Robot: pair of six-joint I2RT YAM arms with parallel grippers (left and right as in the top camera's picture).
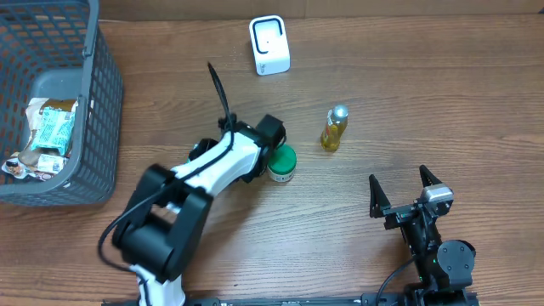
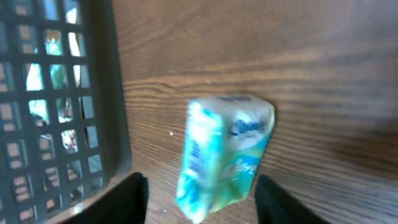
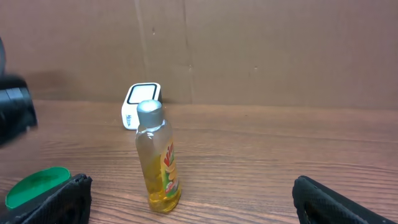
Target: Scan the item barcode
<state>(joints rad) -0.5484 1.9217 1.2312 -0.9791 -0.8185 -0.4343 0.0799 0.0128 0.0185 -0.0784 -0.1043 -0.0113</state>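
In the left wrist view a teal and white tissue pack shows blurred, upright and tilted over the wooden table, with barcode stripes on its narrow left face. My left gripper is open, one finger on each side of the pack's lower end with a gap on both sides. From overhead the left arm stretches across the table's middle and hides the pack and its own fingertips. The white scanner stands at the back centre. My right gripper stands open and holds nothing at the front right.
A grey wire basket holding packets fills the left side, close to the pack in the left wrist view. A green-lidded can sits beside the left arm. A yellow bottle stands right of it, in front of the right gripper.
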